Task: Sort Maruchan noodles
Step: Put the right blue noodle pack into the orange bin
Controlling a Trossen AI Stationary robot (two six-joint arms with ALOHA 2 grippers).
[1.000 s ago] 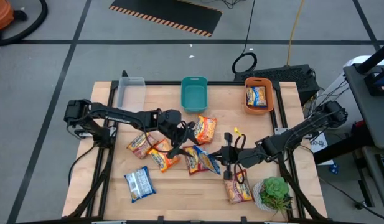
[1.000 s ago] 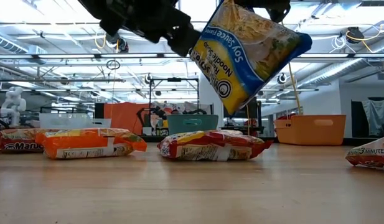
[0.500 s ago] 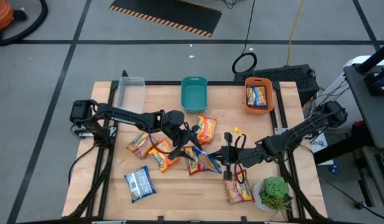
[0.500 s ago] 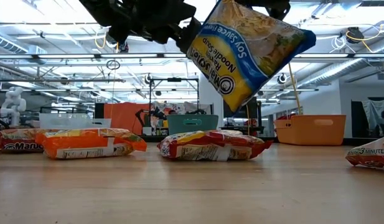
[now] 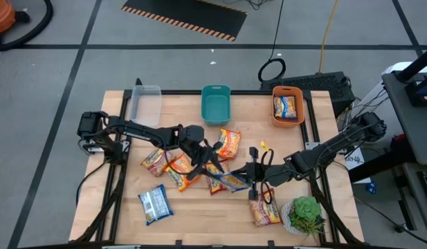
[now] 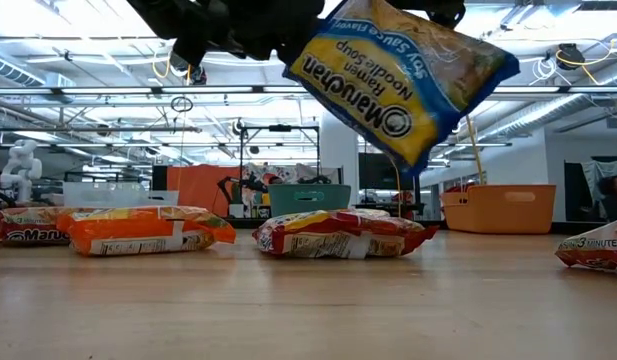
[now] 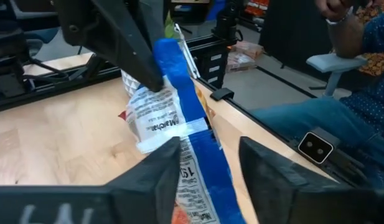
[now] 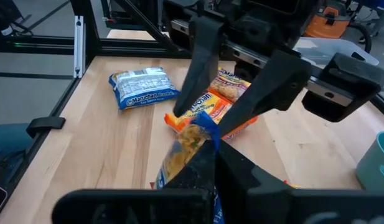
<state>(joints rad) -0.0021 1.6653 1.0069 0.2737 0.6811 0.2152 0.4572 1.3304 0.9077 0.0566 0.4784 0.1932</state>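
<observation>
A yellow-blue Maruchan packet [image 6: 403,80] hangs in the air over the middle of the table [image 5: 192,221], between my two grippers. My right gripper [image 5: 250,181] is shut on its end toward the table's right. My left gripper [image 7: 210,171] is open, its fingers standing on either side of the packet's other end [image 7: 195,149]. Other Maruchan packets lie flat on the table: an orange one [image 5: 180,173], red-orange ones [image 5: 229,144] [image 5: 154,161], a blue-white one [image 5: 153,204] and one by the plant [image 5: 266,209]. My left gripper has the packet's blue edge [image 7: 190,134] lying against the inner side of one finger [image 7: 160,171]; a gap shows at the other finger [image 7: 266,174]. It comes level from the table's left. My right gripper pinches the packet's crumpled end [image 8: 188,146] between both fingers, coming level from the table's right. The packet is lifted clear and tilted.
Along the far edge stand a clear bin [image 5: 145,104], a teal bin [image 5: 215,104] and an orange bin [image 5: 275,119] with one packet [image 5: 285,106] inside. A potted plant [image 5: 306,214] stands at the near right corner. Bare wood lies at the near middle.
The held packet has turned from hanging steeply to lying more nearly level. Its end at my left gripper has swung up, while the end in my right gripper has stayed in place. My left gripper has tipped slightly at the packet.
</observation>
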